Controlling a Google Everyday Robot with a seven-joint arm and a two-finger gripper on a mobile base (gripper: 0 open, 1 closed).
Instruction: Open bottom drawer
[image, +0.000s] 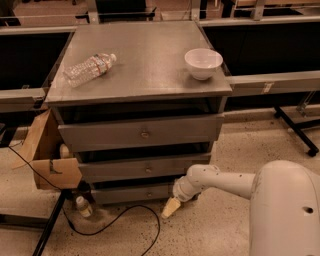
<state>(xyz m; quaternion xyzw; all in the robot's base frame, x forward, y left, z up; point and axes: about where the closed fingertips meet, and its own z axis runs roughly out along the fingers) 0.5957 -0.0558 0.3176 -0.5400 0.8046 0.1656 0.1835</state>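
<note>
The grey cabinet has three drawers. The bottom drawer is the slimmest front, low near the floor, with a small brass knob. It looks shut or nearly shut. My white arm reaches in from the lower right. My gripper hangs near the floor, just below and right of the bottom drawer's knob, in front of the panel's right part. Its yellowish tips point down and left.
On the cabinet top lie a plastic bottle and a white bowl. A cardboard box stands at the cabinet's left. A small bottle and a black cable lie on the floor in front.
</note>
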